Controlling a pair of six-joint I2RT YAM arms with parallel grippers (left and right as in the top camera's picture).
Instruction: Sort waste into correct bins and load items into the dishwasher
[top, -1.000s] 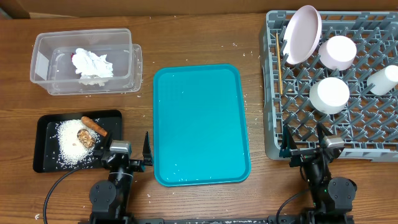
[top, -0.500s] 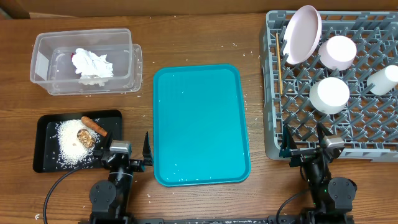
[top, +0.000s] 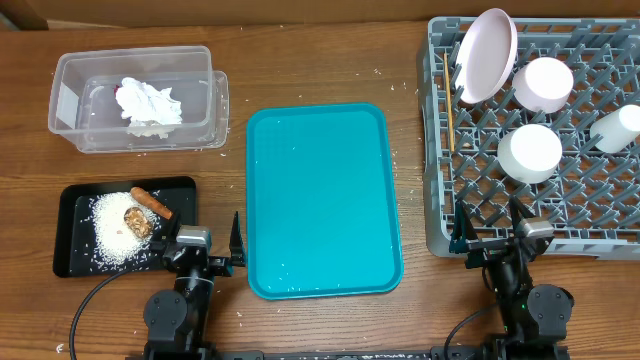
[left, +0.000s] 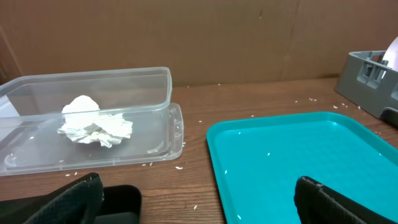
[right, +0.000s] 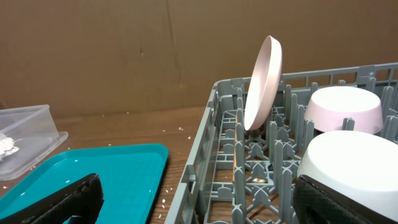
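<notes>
The grey dish rack (top: 590, 215) at the right holds a pale pink plate (top: 487, 55) on edge, two upturned bowls (top: 543, 83) (top: 530, 152), a cup (top: 617, 128) and a chopstick (top: 448, 102). A crumpled napkin (top: 149, 102) lies in the clear tub (top: 70, 100). On the black tray (top: 72, 240) lie rice (top: 112, 230), a brown lump (top: 139, 221) and a brown sausage-like piece (top: 152, 202). My left gripper (top: 206, 247) rests open by the black tray, with nothing between its fingers. My right gripper (top: 490, 233) stands open at the rack's near edge, also holding nothing. The red wrapper shows a little beside the napkin.
An empty teal tray (top: 322, 200) lies in the middle of the wooden table. Loose rice grains (left: 272, 91) are scattered on the wood between the tub, the teal tray and the rack. A brown cardboard wall (left: 186, 34) stands behind the table.
</notes>
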